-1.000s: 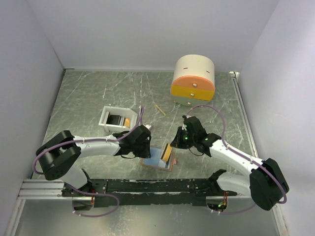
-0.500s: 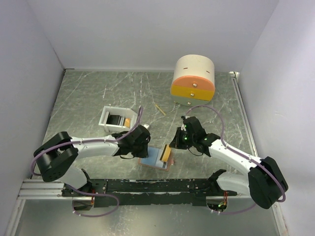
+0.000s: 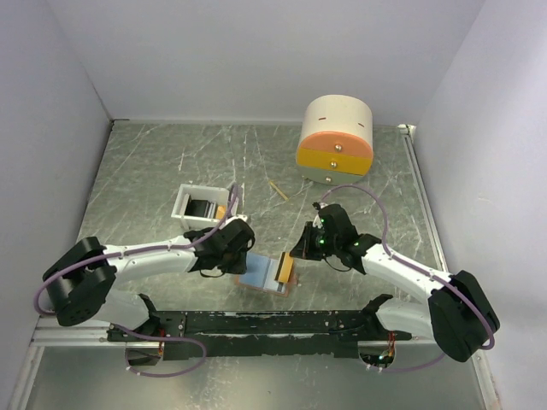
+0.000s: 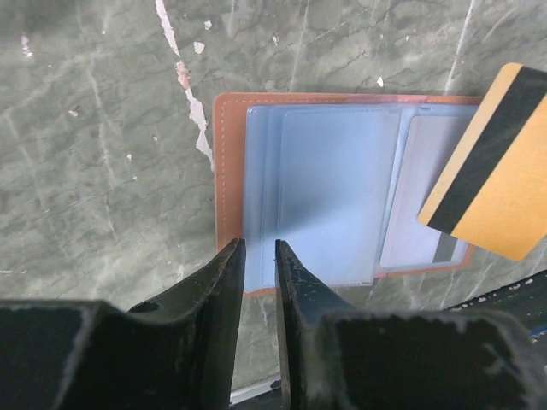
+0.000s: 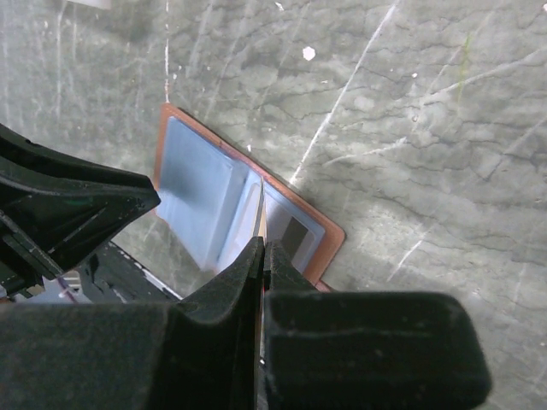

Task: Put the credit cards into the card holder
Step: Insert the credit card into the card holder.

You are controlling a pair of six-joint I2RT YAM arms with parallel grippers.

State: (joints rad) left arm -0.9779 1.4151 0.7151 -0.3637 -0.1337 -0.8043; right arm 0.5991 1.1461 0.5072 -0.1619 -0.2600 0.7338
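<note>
Right wrist, right jaws clamp gold card (image 4: 504, 188) over card holder (image 4: 325, 188), left jaws ajar.

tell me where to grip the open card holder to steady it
Probably the outer edge of the card holder on its blue half, left claw coming low from that side: it lies flat, so only the rim can be pinched, and the gold card hangs over the other half.

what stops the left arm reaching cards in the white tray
Probably nothing, so yes: the white tray lies open just beyond the left gripper with nothing between, though that gripper sits at the card holder's edge.
</note>
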